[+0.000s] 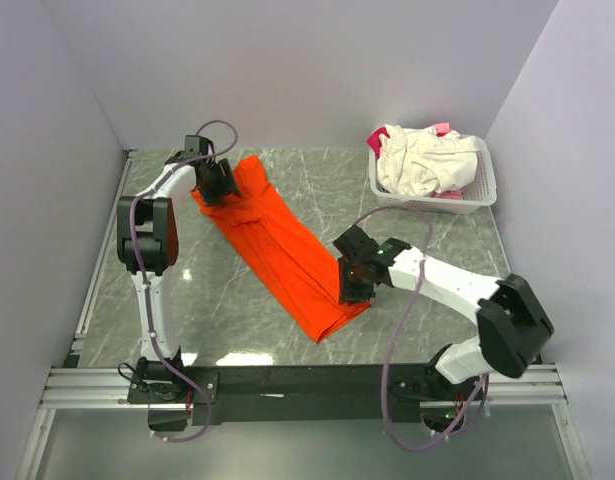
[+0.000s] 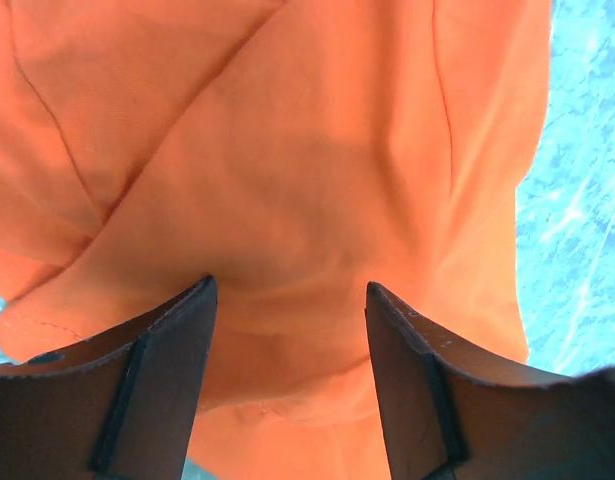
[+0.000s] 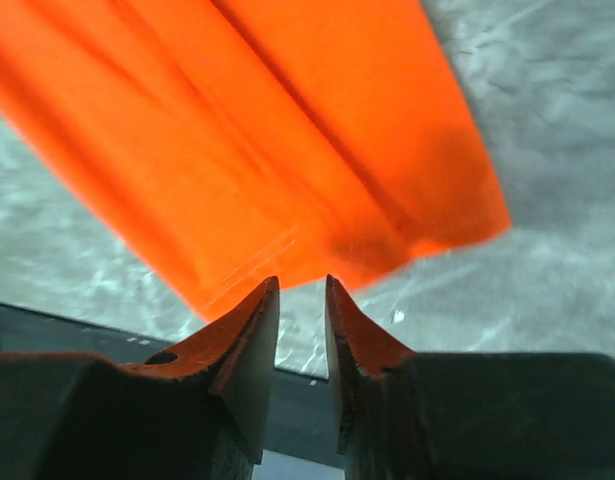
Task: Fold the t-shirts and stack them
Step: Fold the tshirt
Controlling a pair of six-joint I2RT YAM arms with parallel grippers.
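The orange t-shirt (image 1: 282,245) lies on the table as a long narrow strip, running from far left to near right. My left gripper (image 1: 219,185) hovers over its bunched far end, and the wrist view shows it (image 2: 287,285) open with orange cloth (image 2: 317,180) filling the space behind the fingers. My right gripper (image 1: 349,285) is at the near end. There it (image 3: 302,280) stands open by a narrow gap just short of the shirt's hem (image 3: 287,245), with bare table showing between the fingers. A cream-white t-shirt (image 1: 417,160) and a pink one (image 1: 442,128) are piled in the basket.
The white slatted basket (image 1: 484,185) stands at the far right of the marble table (image 1: 227,290). Walls close in the table on the left, back and right. A black rail (image 1: 307,380) runs along the near edge by the arm bases.
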